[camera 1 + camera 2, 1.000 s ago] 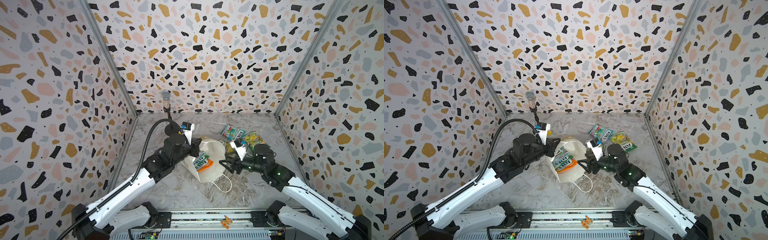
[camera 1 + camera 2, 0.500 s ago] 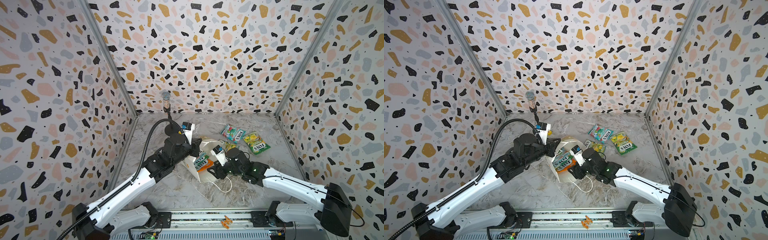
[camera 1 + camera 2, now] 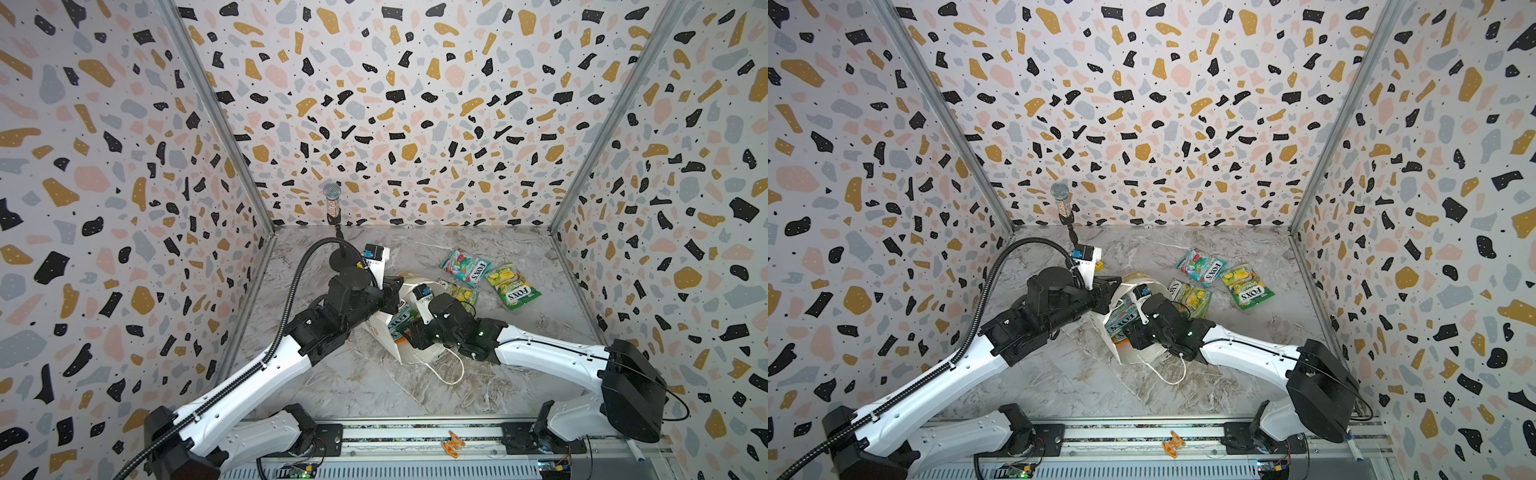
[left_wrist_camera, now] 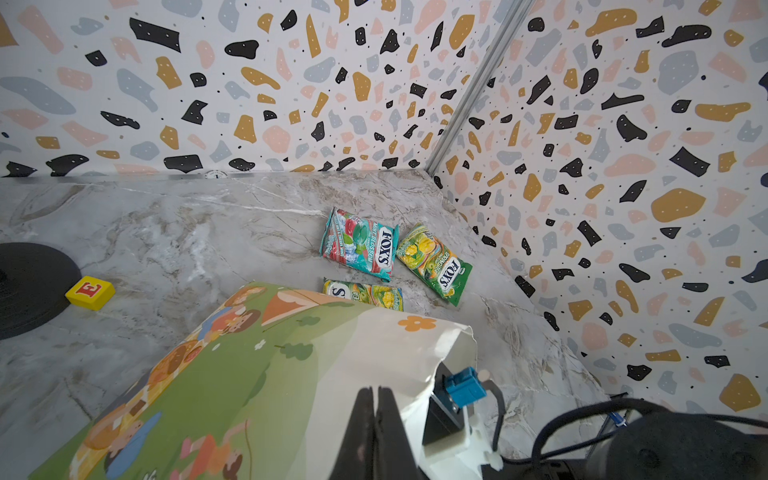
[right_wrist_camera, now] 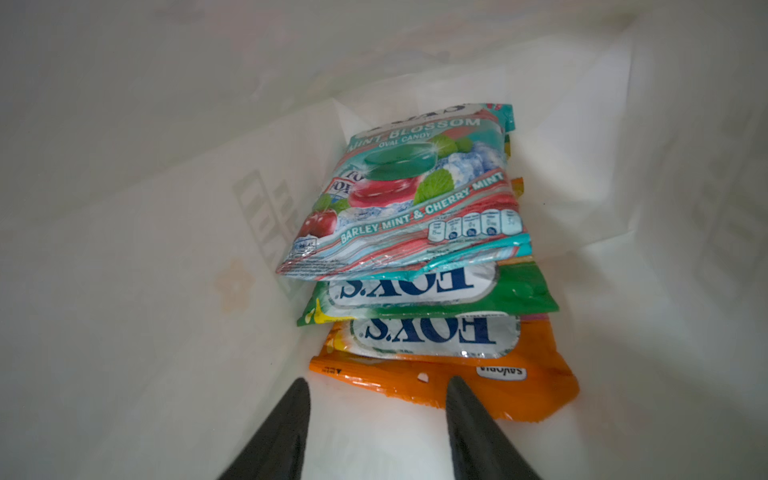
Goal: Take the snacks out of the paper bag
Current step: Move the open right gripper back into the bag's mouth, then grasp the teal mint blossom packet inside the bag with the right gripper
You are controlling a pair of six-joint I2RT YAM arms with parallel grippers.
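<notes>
While the bench (image 3: pixel 1084 374) carries the paper bag (image 4: pixel 257 374) near its middle, left claw (image 4: pixel 376 399) is clamped shut on the bag's rim. Right claw (image 5: pixel 377 384) is inside the bag, jaws apart, gripping nothing, tips at the orange packet (image 5: pixel 532 382). Stacked on it: green packet (image 5: pixel 519 295), teal packet (image 5: pixel 415 191). Loose on the bench beside the bag: second teal packet (image 3: pixel 1200 266), two green-yellow packets (image 3: pixel 1248 286) (image 3: pixel 1190 297).

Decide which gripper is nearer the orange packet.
Right. The right gripper sits inside the paper bag, jaws open just short of the orange packet; the left gripper pinches the bag's rim.
</notes>
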